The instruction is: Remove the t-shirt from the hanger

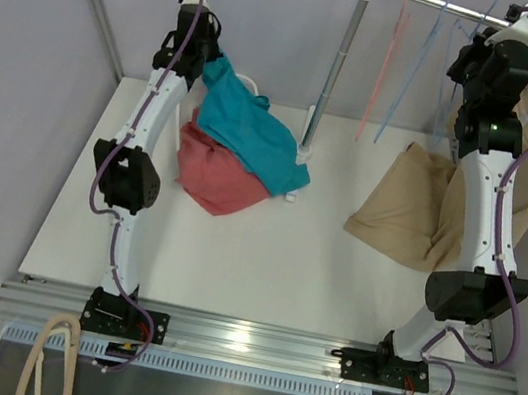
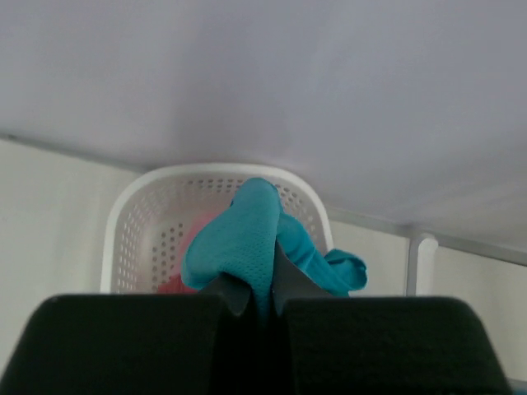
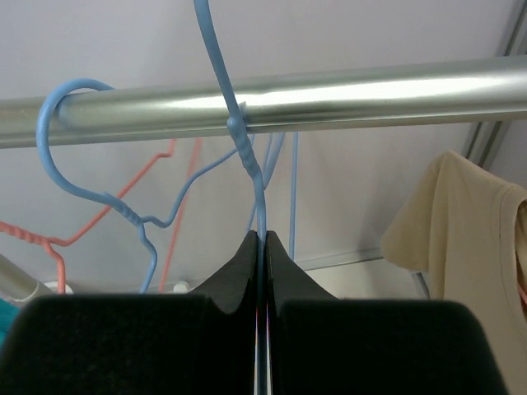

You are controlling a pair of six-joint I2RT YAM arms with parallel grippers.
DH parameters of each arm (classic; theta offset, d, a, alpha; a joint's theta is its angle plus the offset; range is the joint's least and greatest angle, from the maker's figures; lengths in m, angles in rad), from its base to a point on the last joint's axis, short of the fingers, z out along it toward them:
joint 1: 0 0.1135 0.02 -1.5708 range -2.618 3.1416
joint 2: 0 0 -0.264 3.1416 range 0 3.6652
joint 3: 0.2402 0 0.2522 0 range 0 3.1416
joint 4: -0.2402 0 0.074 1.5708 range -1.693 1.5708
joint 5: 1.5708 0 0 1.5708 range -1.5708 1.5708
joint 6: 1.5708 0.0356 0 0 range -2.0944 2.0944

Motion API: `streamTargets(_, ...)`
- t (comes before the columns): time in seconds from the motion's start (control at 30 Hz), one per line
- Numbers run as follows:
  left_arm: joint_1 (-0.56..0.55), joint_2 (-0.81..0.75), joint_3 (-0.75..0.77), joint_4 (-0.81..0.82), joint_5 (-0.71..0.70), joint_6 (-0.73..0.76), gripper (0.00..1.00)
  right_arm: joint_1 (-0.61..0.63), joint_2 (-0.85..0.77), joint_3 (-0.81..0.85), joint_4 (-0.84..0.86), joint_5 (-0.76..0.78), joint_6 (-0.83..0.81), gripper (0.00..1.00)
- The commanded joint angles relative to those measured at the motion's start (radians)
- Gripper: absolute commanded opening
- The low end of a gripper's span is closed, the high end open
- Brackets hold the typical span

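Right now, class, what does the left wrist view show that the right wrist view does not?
Left wrist only: left fingers shut on a teal shirt, near a white basket holding red cloth. Right wrist only: right fingers shut on a blue hanger crossing a metal rail, a beige t-shirt to the right. Both: shut fingers and pale wall.

no readable text, labels, brands or numbers anywhere
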Motion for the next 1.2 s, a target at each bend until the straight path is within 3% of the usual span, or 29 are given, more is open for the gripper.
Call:
streamTargets(0.0, 0.005, -0.021, -0.050, -0.103, -0.015, -0.078, 0.01, -0.016, -0.026, -0.011, 0.048, 0.005, 0.013, 0.00)
streamTargets(0.23, 0.005, -0.058, -0.266, -0.187, 0.054, -0.141, 0.01, -0.025, -0.095, -0.169, 0.083, -0.002, 0.030, 0.00)
streamTargets(0.4, 0.005, -0.108, -0.449, -0.152, 0.087, -0.159, 0.01, -0.026, -0.116, -0.234, 0.081, -0.019, 0.038, 0.00)
streamTargets(0.6, 0.005, -0.121, -0.469, -0.148, 0.176, -0.150, 0.01, -0.026, -0.124, -0.226, 0.072, -0.033, 0.047, 0.01)
streamTargets(0.63, 0.005, -0.122, -0.467, -0.143, 0.182, -0.147, 0.05, -0.026, -0.124, -0.222, 0.072, -0.033, 0.045, 0.04)
streamTargets(0.67, 0.005, -0.121, -0.463, -0.143, 0.182, -0.141, 0.29, -0.026, -0.124, -0.214, 0.067, -0.033, 0.044, 0.09)
streamTargets(0.7, 0.005, -0.121, -0.458, -0.146, 0.182, -0.136, 0.40, -0.028, -0.123, -0.196, 0.057, -0.029, 0.041, 0.24)
streamTargets(0.73, 0.005, -0.121, -0.446, -0.144, 0.192, -0.131, 0.61, -0.028, -0.121, -0.185, 0.051, -0.022, 0.042, 0.31)
streamTargets(0.8, 0.005, -0.128, -0.428, -0.140, 0.221, -0.115, 0.81, -0.026, -0.123, -0.172, 0.041, -0.015, 0.038, 0.47)
streamTargets(0.87, 0.004, -0.138, -0.386, -0.140, 0.233, -0.099, 0.99, -0.026, -0.127, -0.159, 0.035, -0.004, 0.038, 0.53)
streamTargets(1.17, -0.039, -0.344, -0.430, -0.065, 0.183, -0.032, 0.99, -0.026, -0.187, -0.116, -0.055, 0.086, 0.021, 0.79)
